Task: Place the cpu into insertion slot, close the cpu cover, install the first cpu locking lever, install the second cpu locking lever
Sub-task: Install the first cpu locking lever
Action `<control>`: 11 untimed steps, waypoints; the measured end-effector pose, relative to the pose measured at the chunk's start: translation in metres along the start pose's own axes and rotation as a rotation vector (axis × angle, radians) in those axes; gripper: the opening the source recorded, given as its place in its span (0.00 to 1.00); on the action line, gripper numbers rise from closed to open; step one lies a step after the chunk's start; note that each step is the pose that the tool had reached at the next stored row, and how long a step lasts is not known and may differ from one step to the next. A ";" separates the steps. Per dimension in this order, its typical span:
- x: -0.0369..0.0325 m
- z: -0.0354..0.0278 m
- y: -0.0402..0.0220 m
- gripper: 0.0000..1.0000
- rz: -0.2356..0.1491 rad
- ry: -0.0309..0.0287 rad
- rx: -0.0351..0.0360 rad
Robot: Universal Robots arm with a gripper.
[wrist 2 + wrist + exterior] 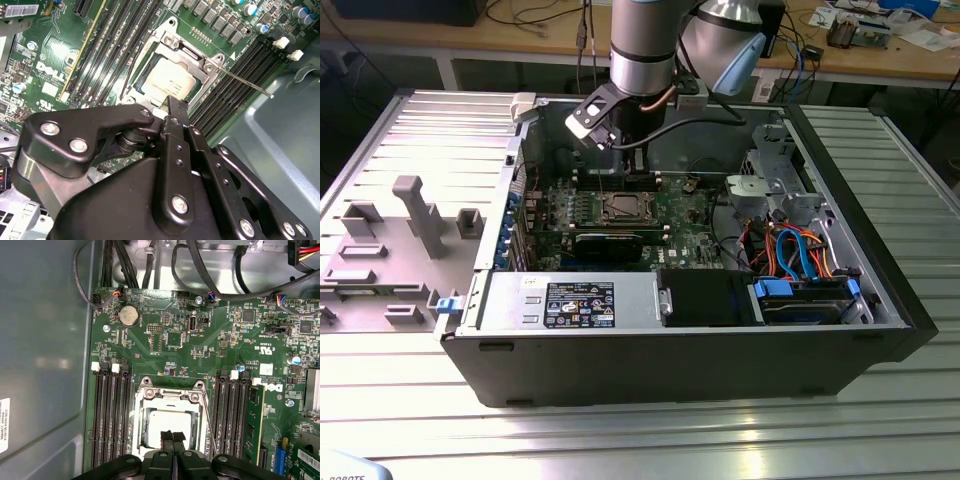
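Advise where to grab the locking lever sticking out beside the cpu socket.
Probably at the free end of the locking lever, where the thin rod juts out over the memory slots, clear of the cpu cover. Come from above, claw closing across the rod.

The arm's visible segment is a smooth silver-grey metal cylinder (642, 45), beside a rounded joint with a pale blue plastic cap (736, 62). A copper-brown line (666, 97) curves under the cylinder's lower edge. A small black-and-white box-shaped camera mount (592, 113) sits at the wrist, and a thin black cable (695, 124) loops out beside it. The matte black metal hand (176, 107) is built of flat linkage plates with rounded ends (75, 135), pinned with round silver screws (78, 145). Its two narrow black fingers (167, 440) end in square tips. In the second wrist view, small dark holes dot the finger bars.
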State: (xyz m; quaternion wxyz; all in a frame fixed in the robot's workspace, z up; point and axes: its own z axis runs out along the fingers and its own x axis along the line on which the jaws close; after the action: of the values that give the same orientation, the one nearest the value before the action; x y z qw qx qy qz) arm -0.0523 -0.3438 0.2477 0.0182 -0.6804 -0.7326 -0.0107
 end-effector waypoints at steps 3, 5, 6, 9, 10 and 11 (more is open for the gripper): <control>0.0001 -0.0028 -0.0001 0.11 0.000 0.0007 0.0001; 0.0001 -0.0029 -0.0001 0.11 0.000 0.0007 0.0001; 0.0000 -0.0034 -0.0001 0.11 0.000 0.0003 0.0004; 0.0002 -0.0055 -0.0001 0.11 0.000 0.0007 0.0001; 0.0002 -0.0060 -0.0001 0.11 0.000 0.0007 0.0001; 0.0002 -0.0065 -0.0001 0.11 0.000 0.0007 0.0002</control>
State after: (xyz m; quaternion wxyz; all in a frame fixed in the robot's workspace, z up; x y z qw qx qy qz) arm -0.0523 -0.3439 0.2542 0.0185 -0.6804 -0.7326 -0.0109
